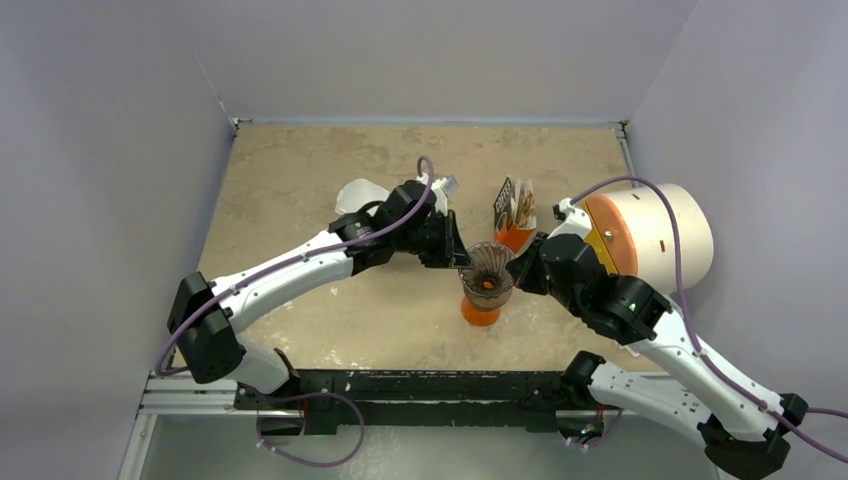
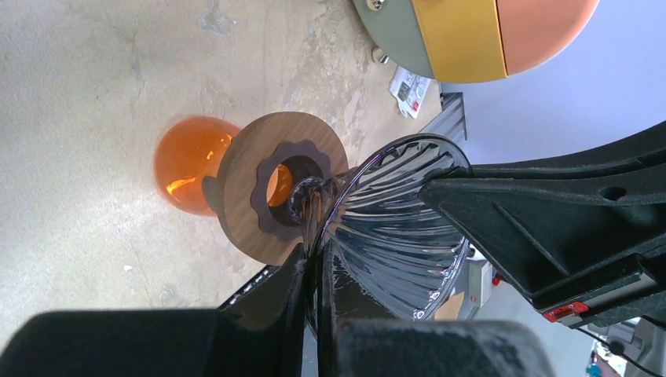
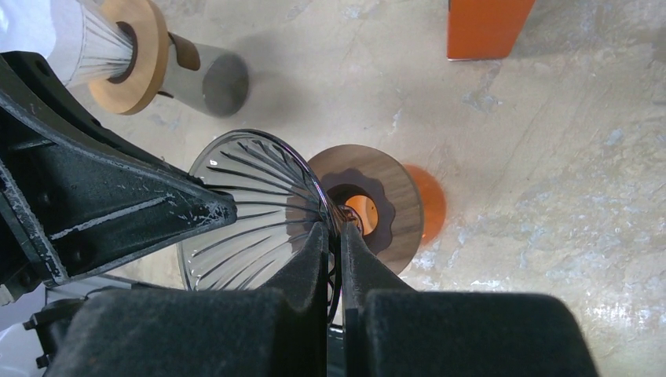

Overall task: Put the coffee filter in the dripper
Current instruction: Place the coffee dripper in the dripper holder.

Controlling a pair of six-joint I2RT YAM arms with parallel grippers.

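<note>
Overhead, not right-wrist: drum (image 1: 645,235) near dripper (image 1: 489,266).

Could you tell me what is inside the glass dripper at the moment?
The dripper looks empty: bare ribbed glass, with the orange cup showing through its hole. The left gripper and right gripper cover parts of its wall.

- Clear ribbed glass dripper (image 1: 487,268) is held above a round orange base (image 1: 481,312).
- Left gripper (image 1: 462,255) at the dripper's left rim; right gripper (image 1: 520,272) at its right rim.
- Printed orange pouch (image 1: 514,210) just behind the dripper.
- Big cream cylinder (image 1: 665,240) to the dripper's right.
- White curved paper sheet (image 1: 358,194) behind-left of the dripper, apart from it.
</note>
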